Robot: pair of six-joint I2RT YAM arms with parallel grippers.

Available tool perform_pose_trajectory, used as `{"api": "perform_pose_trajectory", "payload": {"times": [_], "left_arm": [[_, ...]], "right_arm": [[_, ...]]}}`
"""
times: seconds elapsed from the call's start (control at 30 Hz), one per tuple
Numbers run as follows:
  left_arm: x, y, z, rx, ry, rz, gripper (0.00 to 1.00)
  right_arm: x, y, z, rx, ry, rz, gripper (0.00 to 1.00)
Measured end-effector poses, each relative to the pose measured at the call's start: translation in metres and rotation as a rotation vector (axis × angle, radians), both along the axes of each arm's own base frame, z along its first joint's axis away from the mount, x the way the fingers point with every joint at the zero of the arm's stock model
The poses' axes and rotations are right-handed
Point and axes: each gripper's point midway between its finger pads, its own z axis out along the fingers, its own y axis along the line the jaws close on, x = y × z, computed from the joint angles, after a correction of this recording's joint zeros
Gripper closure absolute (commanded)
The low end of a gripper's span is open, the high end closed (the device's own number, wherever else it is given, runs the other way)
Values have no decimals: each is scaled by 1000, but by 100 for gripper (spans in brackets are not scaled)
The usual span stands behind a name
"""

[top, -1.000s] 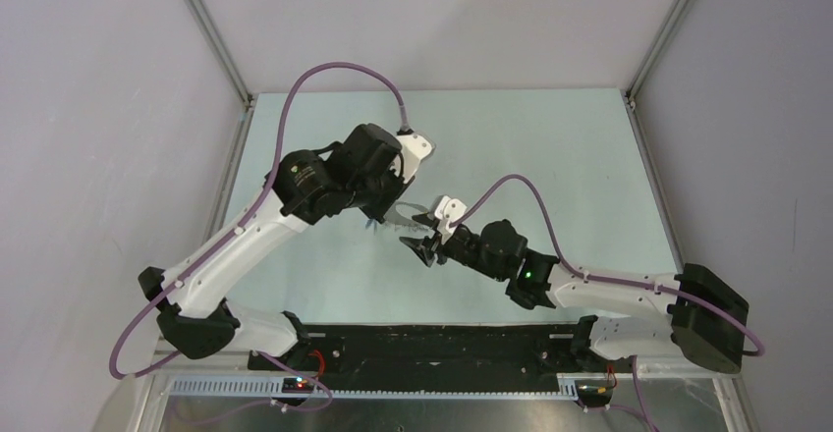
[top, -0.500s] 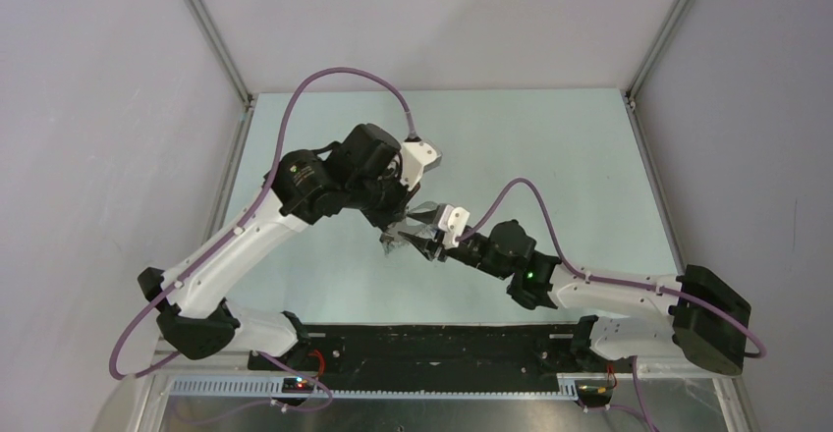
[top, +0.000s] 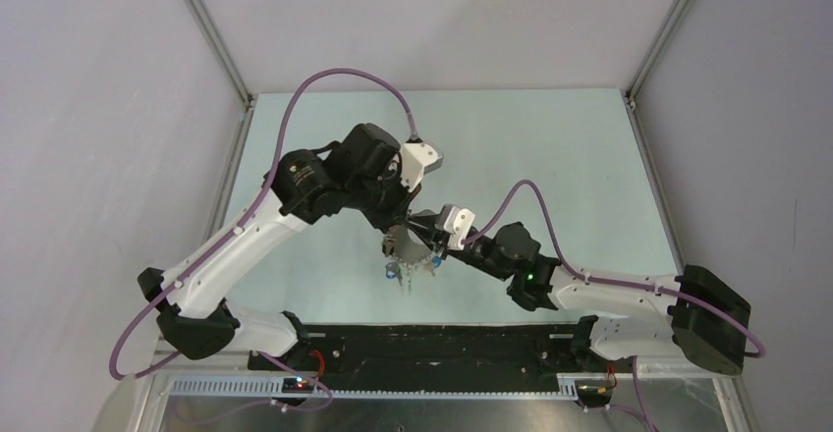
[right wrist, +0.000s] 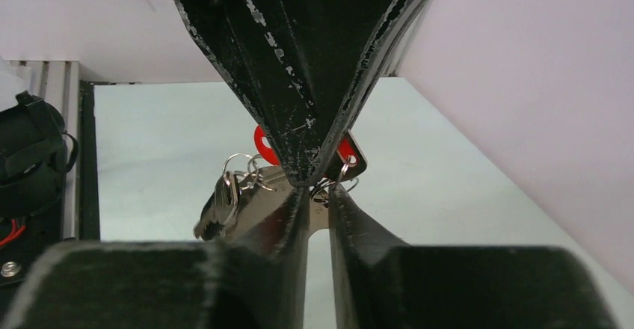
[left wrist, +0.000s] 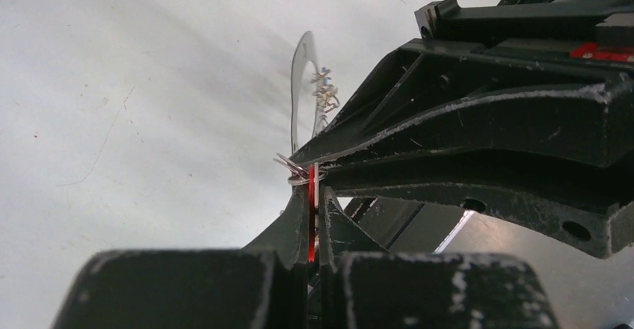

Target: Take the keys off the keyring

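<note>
The left end effector [left wrist: 314, 178] is clamped on the red key [left wrist: 312, 224], which lies flat between its fingers. In the top view, the right end effector [right wrist: 318, 196] meets it tip to tip from 4 o'clock. Its fingers are nearly together with a slim gap, and I cannot tell whether they pinch the wire rings [right wrist: 338, 187]. The keyring [left wrist: 293, 97] is at the tips, mid-bench [top: 550, 157], with the other keys [top: 395, 273] at 6 o'clock.

The left claw [right wrist: 312, 170] hides most of the red key head [right wrist: 261, 144] (seen from above, the keys [top: 405, 273] are indistinct specks).
</note>
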Motion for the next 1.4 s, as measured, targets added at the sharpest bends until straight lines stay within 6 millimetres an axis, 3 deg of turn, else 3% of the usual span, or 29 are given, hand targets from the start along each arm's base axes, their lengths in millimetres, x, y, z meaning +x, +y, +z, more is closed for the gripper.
{"api": "perform_pose_trajectory", "payload": {"times": [0.03,0.07,0.27,0.5,0.77,1.4], "left_arm": [[0,0,0,-1,1,0,100],[0,0,0,1,1,0,100],[1,4,-1,1,11,17,100],[3,6,0,-33,59,41,100],[-4,3,0,-50,96,12,100],[-12,-12,-12,-74,176,-48,100]], "right_arm": [[0,0,0,3,-1,-3,100],[1,-1,1,3,-5,-7,100],[4,-6,-2,11,1,-38,100],[-9,-13,-1,-1,-20,10,100],[-24,-17,-2,-27,-71,75,100],[-36,-32,-6,-31,-100,96,100]]}}
